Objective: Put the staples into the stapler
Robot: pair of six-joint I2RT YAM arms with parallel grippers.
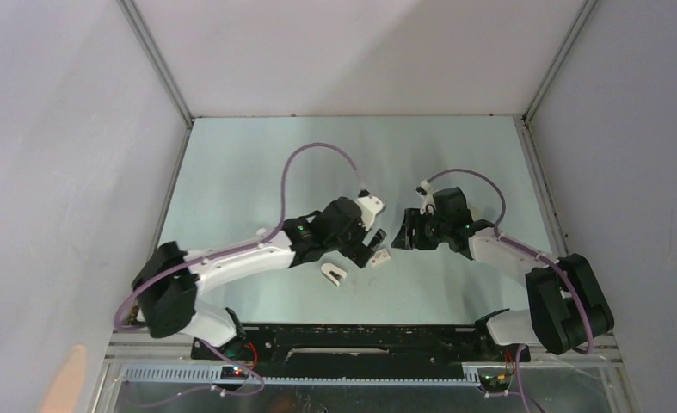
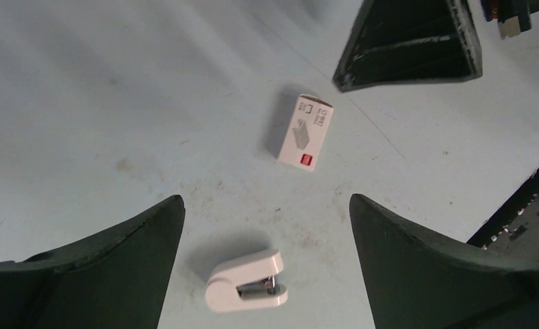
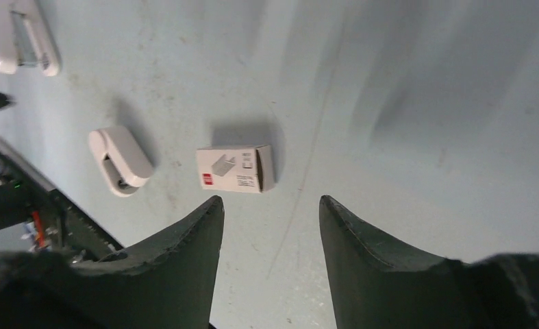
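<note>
Looking down from top external: finds left gripper [image 1: 373, 245] and right gripper [image 1: 401, 237] low over mid table [image 1: 257, 163], facing each other, near but apart. Spots staples box [image 1: 380, 257] flat on table between them, just beside white stapler [image 1: 334, 274], not touching. Cannot tell jaw state here.

Switching to left wrist: shows left gripper [image 2: 264, 200] spread wide, holding nothing. Puts staples box [image 2: 306, 132] ahead of fingertips, closed, red mark at one end. Puts stapler [image 2: 247, 281] on its side on table under the gap, untouched. Catches dark finger [image 2: 410, 41] of right gripper beyond box.

Switching to right wrist: shows right gripper [image 3: 270, 200] apart, empty. Places staples box [image 3: 235, 168] just ahead of one fingertip, stapler [image 3: 120, 161] beside it, apart.
</note>
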